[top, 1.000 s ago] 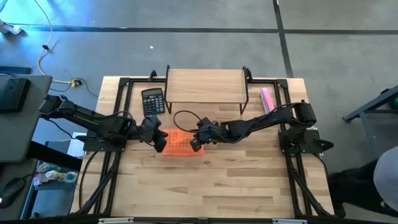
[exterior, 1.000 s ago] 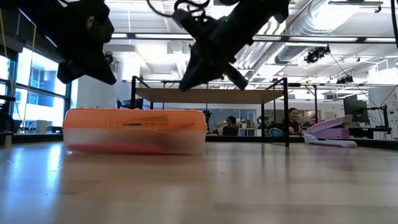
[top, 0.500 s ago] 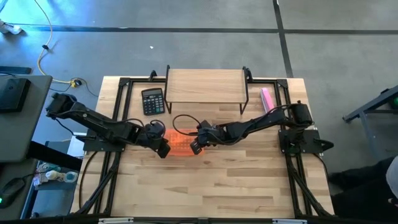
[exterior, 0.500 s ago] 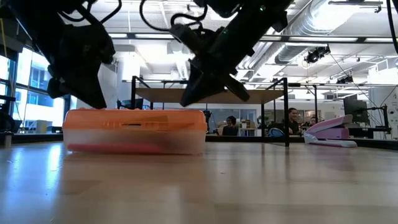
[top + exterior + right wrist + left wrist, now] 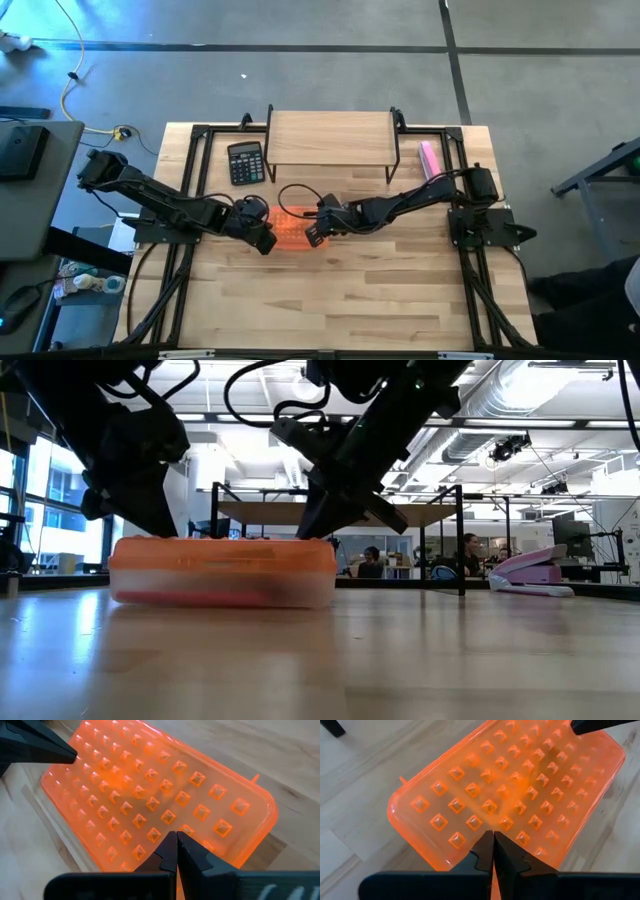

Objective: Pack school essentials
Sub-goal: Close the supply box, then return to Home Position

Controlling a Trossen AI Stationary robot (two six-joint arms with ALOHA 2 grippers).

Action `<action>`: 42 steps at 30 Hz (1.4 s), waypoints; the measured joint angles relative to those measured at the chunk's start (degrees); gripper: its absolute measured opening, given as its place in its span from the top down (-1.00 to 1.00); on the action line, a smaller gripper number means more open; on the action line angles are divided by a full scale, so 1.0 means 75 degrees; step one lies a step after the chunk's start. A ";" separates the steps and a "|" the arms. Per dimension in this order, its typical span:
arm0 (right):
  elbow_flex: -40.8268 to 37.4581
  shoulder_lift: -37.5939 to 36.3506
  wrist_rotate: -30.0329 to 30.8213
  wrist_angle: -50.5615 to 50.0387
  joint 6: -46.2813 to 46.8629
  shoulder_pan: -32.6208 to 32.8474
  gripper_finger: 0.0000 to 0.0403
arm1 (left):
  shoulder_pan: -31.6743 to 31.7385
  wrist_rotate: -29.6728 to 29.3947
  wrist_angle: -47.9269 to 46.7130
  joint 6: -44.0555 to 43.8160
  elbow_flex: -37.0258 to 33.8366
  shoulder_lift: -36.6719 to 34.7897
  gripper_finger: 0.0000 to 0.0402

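Note:
An orange translucent box (image 5: 288, 230) with a studded lid lies shut on the table's middle; it also shows in the low view (image 5: 222, 570). Something red and dark shows dimly through its wall; the pencils, notepad and crayon box cannot be made out. My left gripper (image 5: 263, 240) is shut over the box's left end, my right gripper (image 5: 313, 236) shut over its right end. Both slant down onto the lid. My left gripper (image 5: 493, 836) has its shut fingertips down on the studded lid near the box's left end (image 5: 470, 822), slanting from above and from the left. The box lies flat on the table. My right gripper (image 5: 176, 837) sets its shut fingertips on the lid near the right end (image 5: 200, 815), slanting from above and from the right.
A black calculator (image 5: 245, 162) lies at the far left. A wooden riser shelf (image 5: 330, 138) stands along the far edge, and a pink stapler (image 5: 430, 158) lies at the far right. Bare wood stretches toward the near edge. People sit in the room behind.
My left gripper has come down onto the lid's left end. My right gripper has lowered onto the lid's right end. Both fingers stay shut.

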 joint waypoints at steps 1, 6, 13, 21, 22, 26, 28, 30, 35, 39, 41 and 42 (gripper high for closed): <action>-0.0005 0.0004 0.0019 0.0006 0.0001 0.0003 1.00 | 0.0003 -0.0002 0.0007 -0.0002 -0.0001 0.0003 1.00; -0.0024 0.0012 0.0027 0.0276 -0.0002 0.0003 1.00 | 0.0015 0.0061 0.0009 -0.0063 -0.0029 -0.0208 1.00; -0.0048 -0.0161 0.0115 0.0240 0.0024 0.0009 1.00 | 0.0015 0.0126 -0.0169 -0.0065 -0.0064 -0.0883 1.00; -0.0071 -0.0487 0.0262 -0.0109 0.0145 0.0009 1.00 | 0.0015 0.0192 -0.0112 0.0051 -0.0058 -0.1416 1.00; -0.0071 -0.0523 0.0262 -0.0118 0.0143 0.0009 1.00 | 0.0015 0.0226 -0.0120 0.0110 -0.0058 -0.1506 1.00; -0.0068 -0.0700 0.0254 -0.0041 0.0144 0.0012 1.00 | 0.0017 0.0420 -0.0078 0.0419 -0.0045 -0.1929 1.00; -0.0068 -0.0871 0.0266 -0.0020 0.0049 0.0012 1.00 | 0.0029 0.0621 -0.0099 0.0673 -0.0047 -0.2226 1.00; -0.0065 -0.1067 0.0293 0.0090 -0.0195 0.0023 1.00 | 0.0029 0.0810 -0.0036 0.0966 -0.0044 -0.2551 1.00; -0.0055 -0.1552 0.0308 0.0748 -0.1536 0.0029 1.00 | 0.0029 0.0907 -0.0004 0.2223 -0.0044 -0.3425 1.00; -0.0054 -0.1848 0.0190 0.1675 -0.2646 0.0026 1.00 | 0.0029 0.0913 0.0439 0.3455 -0.0044 -0.4044 1.00; -0.0054 -0.1996 0.0142 0.2237 -0.3189 0.0026 1.00 | 0.0029 0.0976 0.1033 0.4086 -0.0044 -0.4390 1.00; -0.0052 -0.2064 0.0109 0.2537 -0.3461 0.0026 1.00 | 0.0029 0.1133 0.1464 0.4470 -0.0044 -0.4563 1.00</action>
